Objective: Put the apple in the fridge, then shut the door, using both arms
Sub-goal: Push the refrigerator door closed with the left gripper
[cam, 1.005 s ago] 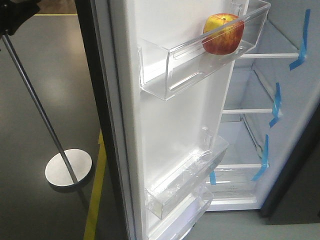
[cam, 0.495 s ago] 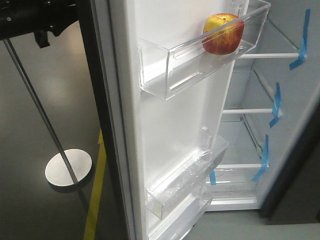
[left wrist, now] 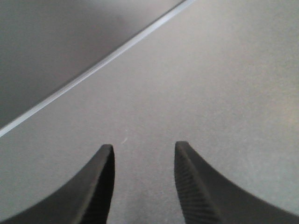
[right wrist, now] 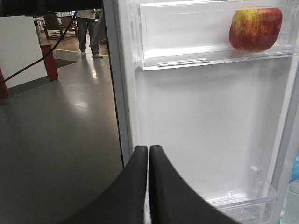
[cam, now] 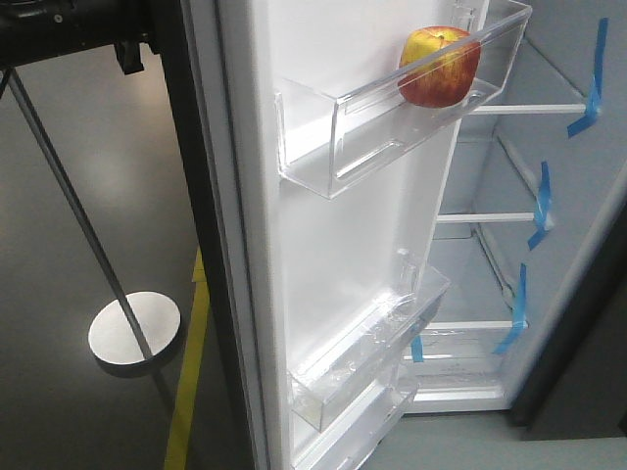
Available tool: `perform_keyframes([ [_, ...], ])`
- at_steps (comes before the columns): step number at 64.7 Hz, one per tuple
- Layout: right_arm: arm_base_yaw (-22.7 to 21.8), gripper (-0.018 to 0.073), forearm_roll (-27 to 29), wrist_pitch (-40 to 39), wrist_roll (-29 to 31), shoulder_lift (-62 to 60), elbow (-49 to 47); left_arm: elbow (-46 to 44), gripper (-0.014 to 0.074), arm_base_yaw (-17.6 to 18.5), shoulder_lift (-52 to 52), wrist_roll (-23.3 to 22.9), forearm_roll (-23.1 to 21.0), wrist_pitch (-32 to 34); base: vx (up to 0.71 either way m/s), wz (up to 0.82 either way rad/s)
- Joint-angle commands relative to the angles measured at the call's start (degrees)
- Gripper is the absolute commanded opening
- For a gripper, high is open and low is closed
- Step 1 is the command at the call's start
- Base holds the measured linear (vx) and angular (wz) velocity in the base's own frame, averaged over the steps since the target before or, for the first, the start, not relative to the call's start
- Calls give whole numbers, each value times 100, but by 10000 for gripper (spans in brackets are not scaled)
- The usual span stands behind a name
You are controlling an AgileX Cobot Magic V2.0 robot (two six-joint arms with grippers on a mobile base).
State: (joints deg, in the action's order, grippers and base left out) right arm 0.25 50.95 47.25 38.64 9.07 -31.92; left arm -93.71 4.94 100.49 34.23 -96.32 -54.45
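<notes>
The apple (cam: 438, 67) rests in the top clear bin (cam: 392, 117) of the open door (cam: 353, 255), whose white inner side faces me. To the right of the door, the fridge (cam: 490, 284) shows white shelves with blue tape strips. My left arm (cam: 69, 24) reaches in from the top left, up against the door's dark outer side. In the left wrist view my left gripper (left wrist: 145, 147) is open, with nothing between its fingers, close to a smooth grey surface. My right gripper (right wrist: 148, 148) is shut and empty, pointing at the door's (right wrist: 210, 126) inner face below the apple (right wrist: 254, 29).
A stand with a thin pole and round metal base (cam: 134, 328) is on the floor left of the door. A yellow floor line (cam: 191, 392) runs beside the door's foot. A person (right wrist: 88, 23) and a red post (right wrist: 49, 60) are far behind.
My left arm has moved right, from the top left corner up to the door's outer side. The door has shifted slightly. The apple stays in its bin.
</notes>
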Motion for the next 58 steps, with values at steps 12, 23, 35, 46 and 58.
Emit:
perform_keyframes([
  [12, -25, 4, 210, -333, 42, 83, -116, -179, 309, 876, -261, 58, -566, -599, 0, 0],
  [23, -25, 4, 210, -366, 41, 83, -116, -179, 309, 1497, -261, 116, -566, -566, 0, 0],
  [35, -25, 11, 202, -638, 43, 83, -116, -179, 309, 1738, -267, 570, -535, -655, 0, 0],
  [46, -25, 76, 179, -1290, 75, 83, -116, -179, 307, 1481, -279, 708, -535, -810, 0, 0],
  [58, -25, 277, 3, -2307, 351, 342, -142, -179, 307, 871, -279, 708, -535, -1070, 0, 0],
])
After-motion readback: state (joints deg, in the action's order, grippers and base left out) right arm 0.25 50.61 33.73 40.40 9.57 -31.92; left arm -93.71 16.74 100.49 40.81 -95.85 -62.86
